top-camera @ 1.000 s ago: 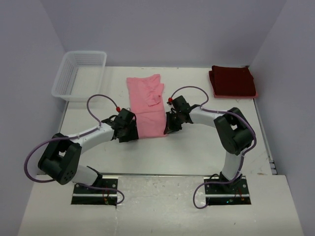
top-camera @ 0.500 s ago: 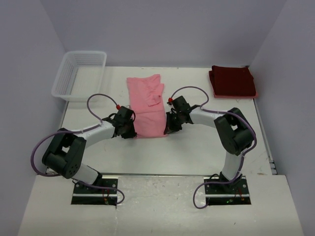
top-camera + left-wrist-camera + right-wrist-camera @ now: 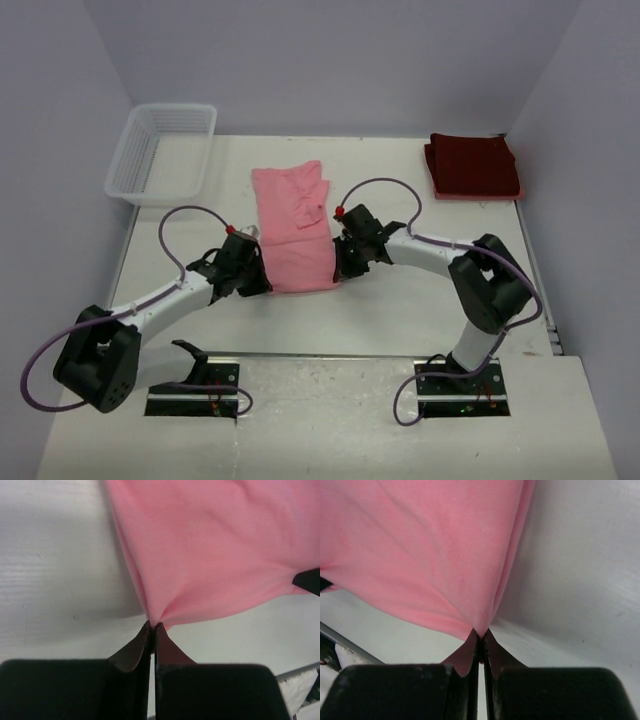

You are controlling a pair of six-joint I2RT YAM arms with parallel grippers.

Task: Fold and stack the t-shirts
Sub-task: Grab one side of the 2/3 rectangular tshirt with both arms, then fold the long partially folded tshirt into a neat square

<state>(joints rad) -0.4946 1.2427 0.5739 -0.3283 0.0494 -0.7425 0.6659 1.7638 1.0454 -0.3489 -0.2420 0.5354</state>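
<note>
I count two t-shirts on one surface (image 3: 400, 310): one light pink t-shirt (image 3: 293, 228) and one dark maroon t-shirt (image 3: 472, 165). I see one white lattice basket (image 3: 160, 152) and two grippers, the left gripper (image 3: 152, 626) and the right gripper (image 3: 480, 631).

White table (image 3: 400, 310), pretty simple setup. The pink t-shirt (image 3: 292, 225) is spread out in the middle, a long strip running front to back. A folded maroon t-shirt (image 3: 472, 165) sits at the far right corner with a thin pink edge showing under it, and there's a white lattice basket (image 3: 160, 152) at the far left corner.
</note>
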